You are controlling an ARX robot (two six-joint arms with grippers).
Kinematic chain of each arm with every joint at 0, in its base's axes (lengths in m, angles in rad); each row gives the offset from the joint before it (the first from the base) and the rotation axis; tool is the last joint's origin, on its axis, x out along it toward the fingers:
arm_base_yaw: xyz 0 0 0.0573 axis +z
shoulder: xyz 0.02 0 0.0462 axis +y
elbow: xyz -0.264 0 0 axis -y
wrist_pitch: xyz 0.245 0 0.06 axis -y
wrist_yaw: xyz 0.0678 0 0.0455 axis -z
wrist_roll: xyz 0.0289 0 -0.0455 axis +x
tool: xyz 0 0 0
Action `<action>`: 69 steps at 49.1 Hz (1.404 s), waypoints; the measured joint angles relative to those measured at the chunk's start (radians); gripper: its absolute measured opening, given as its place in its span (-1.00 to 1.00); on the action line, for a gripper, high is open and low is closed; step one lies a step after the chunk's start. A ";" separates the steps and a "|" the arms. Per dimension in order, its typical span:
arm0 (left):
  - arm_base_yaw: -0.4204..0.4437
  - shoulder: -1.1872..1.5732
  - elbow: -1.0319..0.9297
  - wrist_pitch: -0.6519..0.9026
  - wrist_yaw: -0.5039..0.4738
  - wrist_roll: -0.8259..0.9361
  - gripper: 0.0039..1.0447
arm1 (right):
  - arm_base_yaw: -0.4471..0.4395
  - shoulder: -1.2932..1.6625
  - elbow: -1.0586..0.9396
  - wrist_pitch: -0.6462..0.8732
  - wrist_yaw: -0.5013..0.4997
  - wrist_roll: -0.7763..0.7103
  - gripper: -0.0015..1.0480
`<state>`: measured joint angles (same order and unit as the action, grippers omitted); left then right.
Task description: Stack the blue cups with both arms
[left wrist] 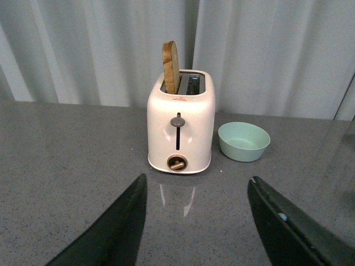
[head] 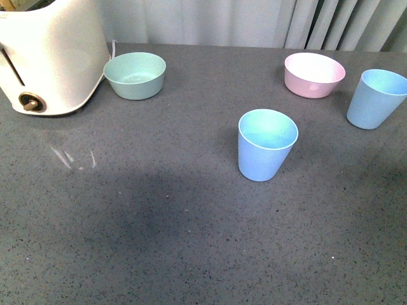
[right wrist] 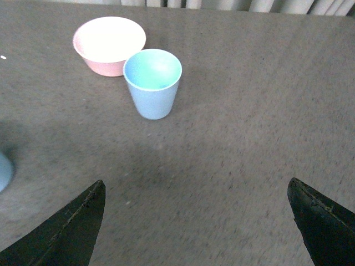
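Front view, Ana asks: what stands where on the desk (head: 159, 248)?

Ben: The near cup (head: 267, 145) stands upright around the middle, a little toward the right edge. The far cup (head: 376, 98) is upright at the right edge, further back, just beside the pink bowl (head: 314, 74) with a gap between them. The two are well apart and neither is inside the other.

Ana: And the left side?

Ben: The toaster (head: 48, 57) is in the far left corner with the green bowl (head: 135, 75) just beside it. The left wrist view shows toast (left wrist: 171, 66) sticking up from a slot.

Ana: The grippers?

Ben: The left gripper (left wrist: 197, 221) is spread wide with nothing in it and faces the toaster. The right gripper (right wrist: 194, 221) is also spread wide and empty above bare desk, with the far cup ahead of it.
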<state>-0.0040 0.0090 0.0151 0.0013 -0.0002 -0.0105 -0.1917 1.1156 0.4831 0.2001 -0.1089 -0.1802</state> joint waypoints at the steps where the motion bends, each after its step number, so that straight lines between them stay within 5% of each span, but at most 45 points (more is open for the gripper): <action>1: 0.000 0.000 0.000 0.000 0.000 0.000 0.18 | 0.006 0.055 0.029 0.012 0.009 -0.011 0.83; 11: 0.000 0.000 0.000 0.000 0.000 0.002 0.87 | 0.084 0.504 0.307 0.002 0.057 -0.147 0.83; 25: 0.000 0.000 0.000 0.000 0.000 0.002 0.84 | 0.159 0.681 0.557 -0.069 0.118 -0.233 0.83; 48: 0.000 0.000 0.000 0.000 0.000 0.002 0.84 | 0.228 0.862 0.668 -0.074 0.147 -0.269 0.75; 69: 0.000 0.000 0.000 0.000 0.000 0.002 0.84 | 0.266 0.971 0.720 -0.058 0.192 -0.315 -0.59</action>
<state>-0.0040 0.0090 0.0151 0.0013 0.0002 -0.0086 0.0742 2.0865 1.2030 0.1425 0.0834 -0.4957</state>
